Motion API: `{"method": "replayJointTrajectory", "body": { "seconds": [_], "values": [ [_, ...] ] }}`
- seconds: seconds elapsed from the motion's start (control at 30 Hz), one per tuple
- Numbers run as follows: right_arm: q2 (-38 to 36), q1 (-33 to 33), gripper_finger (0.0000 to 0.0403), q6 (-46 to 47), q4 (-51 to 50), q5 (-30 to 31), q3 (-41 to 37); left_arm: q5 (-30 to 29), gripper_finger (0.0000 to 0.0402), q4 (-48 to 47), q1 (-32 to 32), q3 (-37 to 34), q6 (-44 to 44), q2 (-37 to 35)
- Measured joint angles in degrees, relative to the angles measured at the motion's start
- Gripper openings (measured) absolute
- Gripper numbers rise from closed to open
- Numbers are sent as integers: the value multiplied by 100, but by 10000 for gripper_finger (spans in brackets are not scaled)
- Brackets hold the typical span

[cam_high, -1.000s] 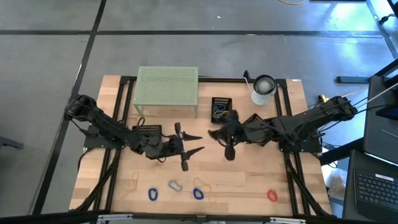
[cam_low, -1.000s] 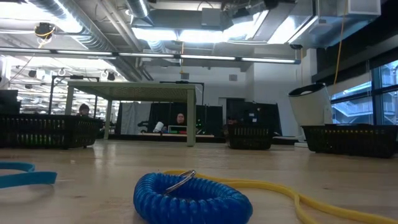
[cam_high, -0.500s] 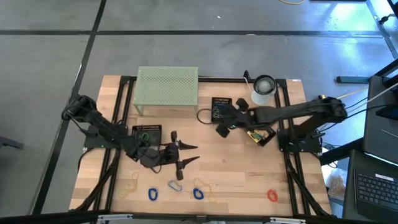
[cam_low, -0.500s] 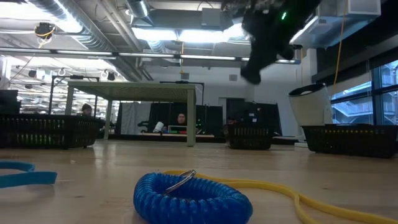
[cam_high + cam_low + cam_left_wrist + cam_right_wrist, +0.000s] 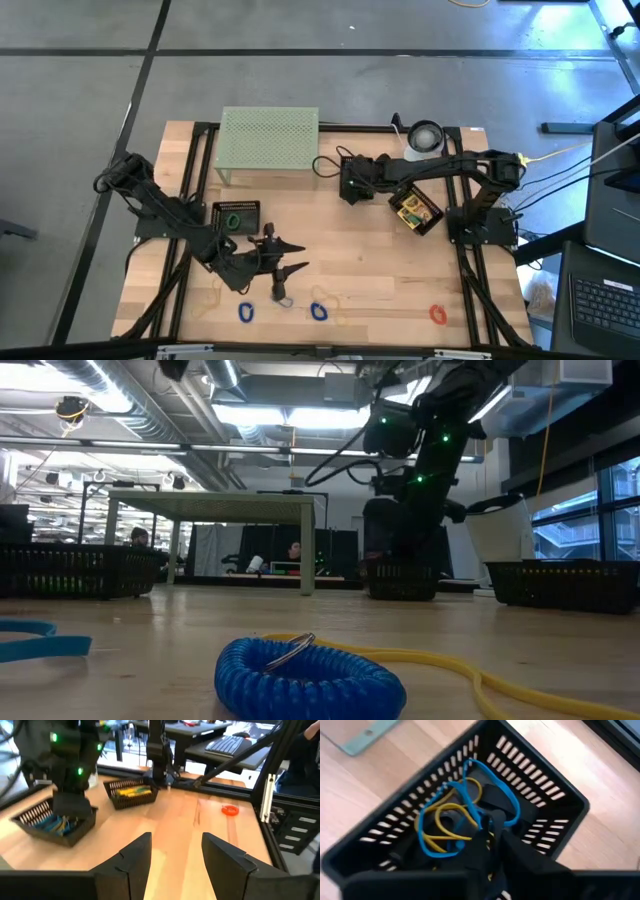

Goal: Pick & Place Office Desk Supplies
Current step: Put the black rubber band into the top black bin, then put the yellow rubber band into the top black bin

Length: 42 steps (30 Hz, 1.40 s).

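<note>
My right gripper (image 5: 352, 183) hangs shut over the far black basket (image 5: 356, 162), which holds blue and yellow bands (image 5: 462, 805). Whether anything is between its fingers does not show. My left gripper (image 5: 298, 257) is open above bare wood, near the row of loop clips. Two blue clips (image 5: 246, 311) (image 5: 318, 311) and a red coil (image 5: 437, 314) lie flat near the near edge. The grey clip (image 5: 284, 299) is partly hidden under the left wrist. A crayon box (image 5: 413, 212) lies in the right basket. Tan rubber bands (image 5: 214, 292) lie on the wood. My right gripper is shut above the far basket's bands, and I cannot tell whether it holds or touches anything. My left gripper touches nothing.
The pale-green mesh stand (image 5: 268, 140) and the white container (image 5: 424, 140) stand at the far edge. A third black basket (image 5: 236, 215) with a green item sits by the left arm. A blue coil (image 5: 300, 675) and a yellow band (image 5: 480, 682) lie close to the low camera.
My right gripper has come down from above the table's middle and swung toward the far edge, ending over the far basket and uncovering the crayon basket. My left gripper has moved toward the near edge, closer to the loop clips, and stayed open.
</note>
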Motion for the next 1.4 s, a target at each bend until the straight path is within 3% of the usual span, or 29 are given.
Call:
{"method": "replayJointTrajectory", "body": {
  "seconds": [0.27, 0.37, 0.57, 0.8, 1.17, 1.4],
  "values": [
    [-103, -9, 160, -219, 33, -182, 2, 365, 169, -1901, -176, 0, -1869, -386],
    [-113, 9, 191, -219, 33, -212, 2, 1104, 169, -2732, -243, 0, -2703, -463],
    [-207, 88, 214, -299, 33, 73, 6, 3218, 169, -4351, -525, 0, -3932, -446],
    [-594, 268, 215, -421, 33, 202, 165, 4410, 169, -5757, -974, 0, -5641, -446],
    [-1301, 603, 215, -715, 77, 480, 376, 4614, 169, -5745, -2205, 0, -6705, -272],
    [-1360, 763, 215, -698, 110, 501, 378, 4618, 169, -5306, -2688, 0, -6761, 235]
  ]
}}
